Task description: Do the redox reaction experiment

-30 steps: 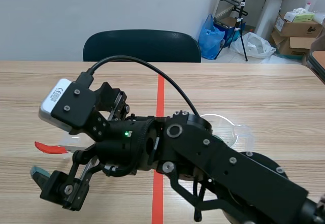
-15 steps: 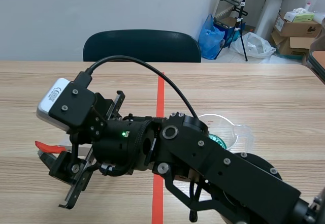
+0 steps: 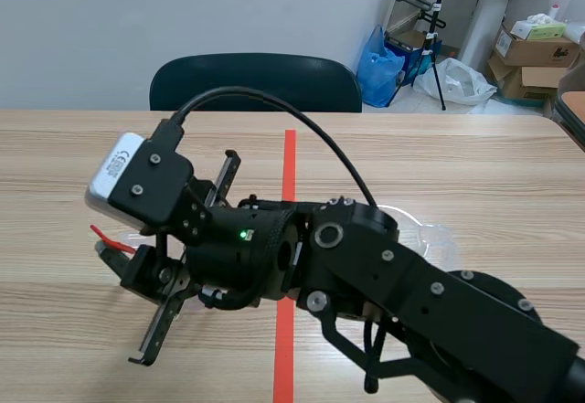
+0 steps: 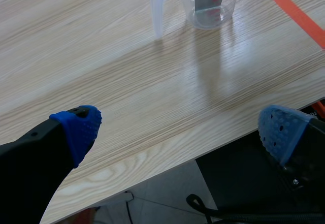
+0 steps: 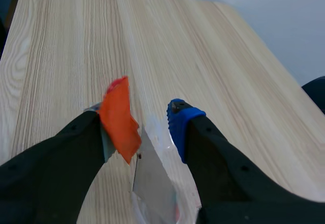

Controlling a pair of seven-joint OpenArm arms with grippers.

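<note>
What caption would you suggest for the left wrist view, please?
Open left gripper over the table edge, clear jug ahead beside red tape.

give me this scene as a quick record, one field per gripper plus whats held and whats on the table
right gripper: arm comes in from the right, reaching past the tape line; closing on a grey-bladed tool
grey-bladed tool: between the fingers, its orange-red handle against one pad
left gripper: open, holding nothing, over the table edge
measuring cup: clear, upright on the table ahead of the left gripper, something dark inside
background: dark chair across the table
</note>
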